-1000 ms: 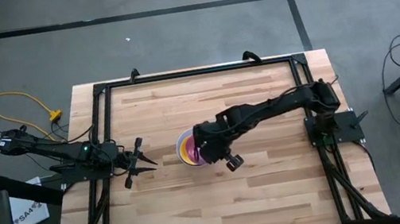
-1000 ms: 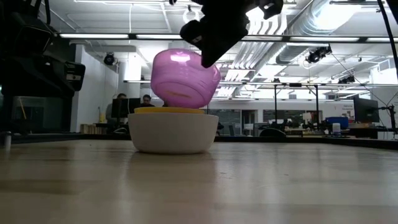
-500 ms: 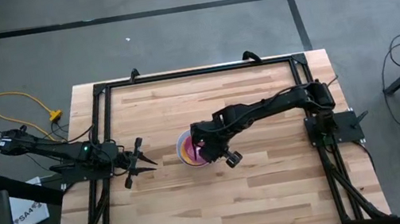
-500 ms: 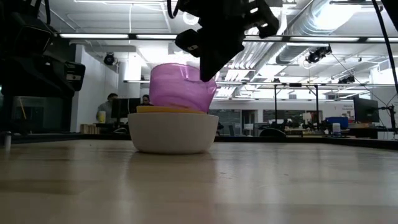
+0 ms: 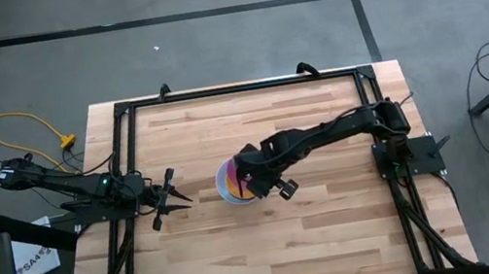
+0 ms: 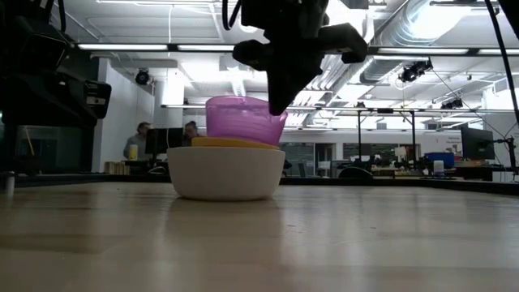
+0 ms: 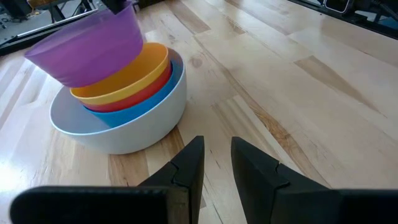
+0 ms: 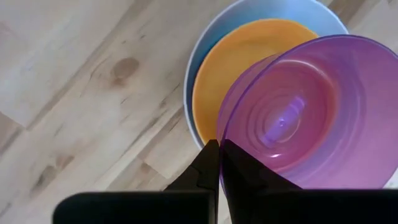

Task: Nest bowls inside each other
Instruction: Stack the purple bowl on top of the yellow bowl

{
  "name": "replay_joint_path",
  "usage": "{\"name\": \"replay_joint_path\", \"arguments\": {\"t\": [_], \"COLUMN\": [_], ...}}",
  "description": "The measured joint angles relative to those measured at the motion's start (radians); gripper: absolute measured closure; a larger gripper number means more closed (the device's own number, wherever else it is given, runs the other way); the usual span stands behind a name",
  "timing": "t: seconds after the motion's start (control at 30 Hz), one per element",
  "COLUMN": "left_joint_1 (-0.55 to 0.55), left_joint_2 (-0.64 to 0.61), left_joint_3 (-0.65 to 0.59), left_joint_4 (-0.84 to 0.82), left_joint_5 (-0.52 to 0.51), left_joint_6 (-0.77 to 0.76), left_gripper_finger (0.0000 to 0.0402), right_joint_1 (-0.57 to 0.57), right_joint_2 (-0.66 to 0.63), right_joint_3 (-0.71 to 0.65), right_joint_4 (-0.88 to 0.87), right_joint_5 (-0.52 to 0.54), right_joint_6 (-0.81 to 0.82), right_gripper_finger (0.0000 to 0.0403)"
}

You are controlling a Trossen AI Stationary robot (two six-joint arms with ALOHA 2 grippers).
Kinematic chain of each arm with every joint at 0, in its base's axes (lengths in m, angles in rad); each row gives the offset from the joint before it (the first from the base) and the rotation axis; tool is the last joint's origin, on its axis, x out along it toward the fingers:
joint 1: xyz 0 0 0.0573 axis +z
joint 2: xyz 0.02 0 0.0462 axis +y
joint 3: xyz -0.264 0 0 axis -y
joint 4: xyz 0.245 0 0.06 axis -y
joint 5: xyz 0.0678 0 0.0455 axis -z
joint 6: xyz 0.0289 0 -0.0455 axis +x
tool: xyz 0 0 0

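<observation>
A white bowl (image 6: 225,172) stands on its base at the table's middle, with a blue bowl (image 7: 144,107), a red-pink bowl (image 7: 134,98) and a yellow bowl (image 7: 127,84) nested in it. My right gripper (image 8: 218,149) is shut on a purple bowl (image 6: 243,120), which stands mouth up and slightly tilted, its base down inside the yellow bowl. Whether it rests there I cannot tell. My left gripper (image 7: 216,146) waits open left of the stack, nothing between its fingers. My right gripper pinches the purple bowl's rim (image 8: 219,135) on the side toward the table's right edge. One finger is inside the wall and one outside. The fingers come steeply from above, pointing down. The bowl is mouth up, a little tilted, its lower part inside the yellow bowl (image 8: 249,62).
A black frame (image 5: 123,117) runs round the wooden table top (image 5: 320,243). Bare wood lies on every side of the stack. In the low view, people sit at desks (image 6: 166,138) in the room far behind the table.
My right gripper has rolled and sunk a little over the stack. The purple bowl, which hung tipped on its side above the yellow bowl, has turned mouth up and come down into it.
</observation>
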Motion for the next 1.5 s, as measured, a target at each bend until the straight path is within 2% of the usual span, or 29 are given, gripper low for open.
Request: {"name": "replay_joint_path", "arguments": {"t": [0.73, 1.03, 1.23, 1.37, 1.5], "left_joint_1": [0.0, 0.0, 0.0, 0.0, 0.0], "left_joint_2": [0.0, 0.0, 0.0, 0.0, 0.0], "left_joint_3": [0.0, 0.0, 0.0, 0.0, 0.0], "left_joint_4": [0.0, 0.0, 0.0, 0.0, 0.0], "left_joint_5": [0.0, 0.0, 0.0, 0.0, 0.0], "left_joint_6": [0.0, 0.0, 0.0, 0.0, 0.0], "left_gripper_finger": [0.032, 0.032, 0.032, 0.032, 0.032], "right_joint_1": [0.02, 0.024, 0.026, 0.024, 0.023], "right_joint_2": [0.0, 0.002, 0.008, 0.064, 0.09], "right_joint_3": [0.0, 0.071, 0.121, 0.204, 0.221], "right_joint_4": [0.06, 0.044, 0.042, -0.046, -0.1], "right_joint_5": [0.021, 0.036, 0.083, 0.077, 0.073], "right_joint_6": [-0.077, -0.086, -0.129, -0.104, -0.058], "right_gripper_finger": [0.0399, 0.0399, 0.0399, 0.0399, 0.0399]}}
